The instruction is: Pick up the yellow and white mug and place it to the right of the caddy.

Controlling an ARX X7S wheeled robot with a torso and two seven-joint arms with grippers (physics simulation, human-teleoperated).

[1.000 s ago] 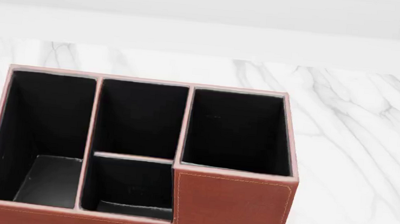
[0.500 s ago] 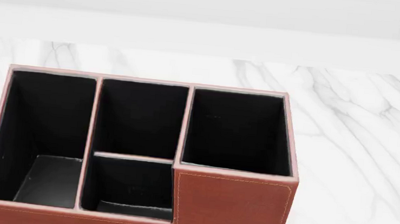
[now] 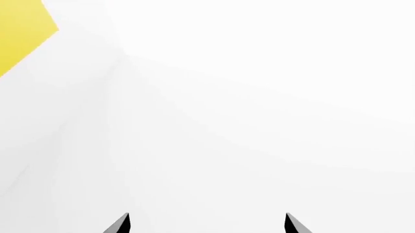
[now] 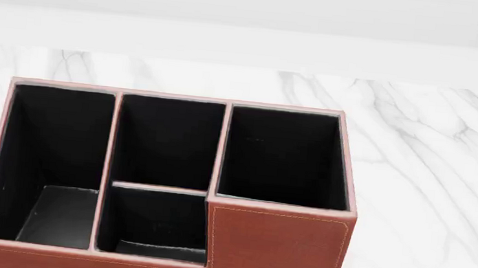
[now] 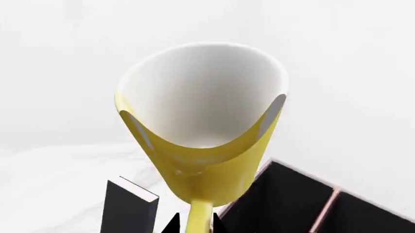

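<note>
One arm carries the work: the right gripper point(image 5: 192, 224) sits clamped on the yellow and white mug point(image 5: 202, 121), its two dark tips closed either side of the yellow handle. In the right wrist view the mug fills the frame, its mouth opening upward and toward the camera and its long axis running outward from the jaws. The white interior is plainly visible. It appears to be lifted off the table, though contact underneath cannot be confirmed from this angle.

The caddy point(image 4: 277, 248) lies just beyond and below the mug; a corner of its black-lined compartments shows past the mug's base. A flat black book point(image 5: 128, 206) with a white edge stands near the mug on the other side.

From the head view, the caddy stands upright on the marble table point(image 4: 428, 157). Neither arm nor mug appears there. Open marble lies to the caddy's right, which I judge ample for the placement.

The left gripper point(image 3: 206, 224) shows two dark tips set well apart, holding nothing, facing blank white with a yellow patch point(image 3: 19, 34) at one corner, unidentifiable.

Background: plain pale wall.
</note>
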